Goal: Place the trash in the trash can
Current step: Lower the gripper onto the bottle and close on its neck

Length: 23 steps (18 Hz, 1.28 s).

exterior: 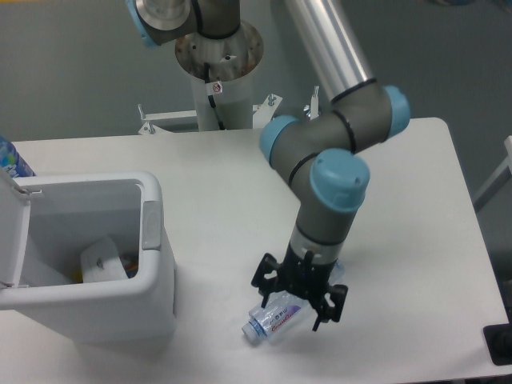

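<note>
Step in hand: the grasp approach on the bottle [274, 319], low in the frame, a bit right of centre. Gripper [298, 298] is coming down over it w/ fingers spread wide, one on each side of the bottle's upper part; nothing pinched yet as far as I can tell. Fingertips are still well above table [416, 208] level, so no contact w/ the plastic yet.

Bottle lies flat on the table. Long axis runs diagonal, lower left to upper right. Cap end points lower left, toward the frame's bottom edge; base end is hidden under the gripper. Red-and-white label faces up, mid-body.

Trash can [152, 280] sits at left of frame, lid open to the far left, white stuff already inside, prob. the wrapper [104, 260]. Well apart from the bottle.

Next move, my read: fingers need to get down to the bottle, come together across the bottle's short axis, then lift clear of the table, carry left and get above the bin rim before release. Crushed clear plastic is slippery & springy, so the squeeze could skid it or twist it out. Blue-patterned bottle [11, 160] at upper left edge stays put.
</note>
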### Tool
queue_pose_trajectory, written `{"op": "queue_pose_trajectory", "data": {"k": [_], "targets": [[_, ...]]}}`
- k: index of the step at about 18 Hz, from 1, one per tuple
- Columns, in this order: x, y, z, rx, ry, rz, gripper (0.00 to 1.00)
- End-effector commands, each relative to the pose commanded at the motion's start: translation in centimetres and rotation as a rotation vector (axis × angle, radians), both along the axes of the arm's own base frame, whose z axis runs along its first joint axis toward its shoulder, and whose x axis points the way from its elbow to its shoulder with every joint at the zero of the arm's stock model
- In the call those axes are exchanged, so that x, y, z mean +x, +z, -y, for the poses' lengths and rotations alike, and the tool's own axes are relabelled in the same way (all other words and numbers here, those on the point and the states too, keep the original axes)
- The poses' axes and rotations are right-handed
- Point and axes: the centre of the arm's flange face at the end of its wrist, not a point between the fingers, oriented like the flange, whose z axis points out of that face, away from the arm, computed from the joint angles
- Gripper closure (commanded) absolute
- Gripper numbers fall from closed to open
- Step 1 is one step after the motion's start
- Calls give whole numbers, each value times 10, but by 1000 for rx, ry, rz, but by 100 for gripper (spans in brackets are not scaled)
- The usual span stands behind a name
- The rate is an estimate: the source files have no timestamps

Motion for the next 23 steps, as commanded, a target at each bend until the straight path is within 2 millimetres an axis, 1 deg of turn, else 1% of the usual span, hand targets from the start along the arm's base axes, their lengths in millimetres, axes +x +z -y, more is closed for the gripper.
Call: {"op": "queue_pose_trajectory", "data": {"k": [2, 4, 6, 7, 9, 13, 16, 18, 23], "targets": [[6, -11, -7, -3, -12, 3, 0], [17, -22, -15, -13, -30, 8, 0], [21, -34, -20, -30, -39, 8, 0], [21, -37, -20, -41, -38, 4, 0], [31, -42, -27, -50, -54, 3, 0], [34, -49, -26, -63, -56, 9, 0], [42, -65, -31, -120, -65, -22, 0], [45, -67, -34, -133, -69, -35, 0], [45, -70, -33, -139, -70, -33, 0]]}}
